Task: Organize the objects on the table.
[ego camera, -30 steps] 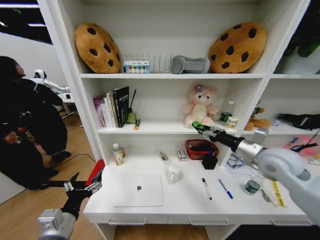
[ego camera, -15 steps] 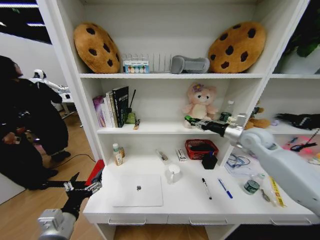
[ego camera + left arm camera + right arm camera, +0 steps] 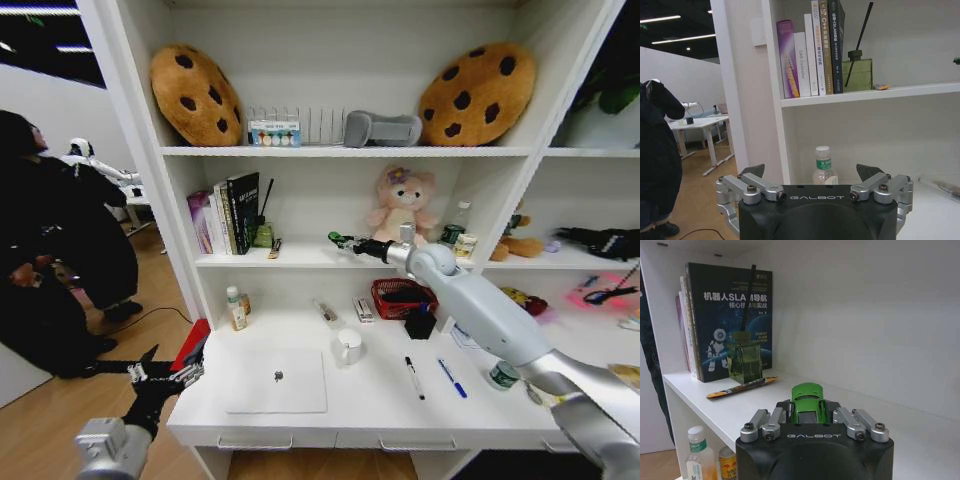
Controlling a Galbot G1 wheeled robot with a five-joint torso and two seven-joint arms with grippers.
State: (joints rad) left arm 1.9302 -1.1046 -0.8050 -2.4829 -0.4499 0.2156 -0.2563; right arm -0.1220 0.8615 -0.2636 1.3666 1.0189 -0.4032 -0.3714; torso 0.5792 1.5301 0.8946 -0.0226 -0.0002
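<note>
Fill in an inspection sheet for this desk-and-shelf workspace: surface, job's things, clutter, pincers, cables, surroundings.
Surface: white desk, flat top, drawers below.
Job's things: silver laptop closed on the desk; black marker and blue pen lying side by side, apart; green toy car held over the middle shelf.
Clutter: white mug, red basket, bottle.
Pincers: right pincer shut on the car, above the shelf; left pincer open, off the desk's left end.
Cables: a black one on the floor, left of the desk.
Surroundings: books, plush bear, cookie cushions.
</note>
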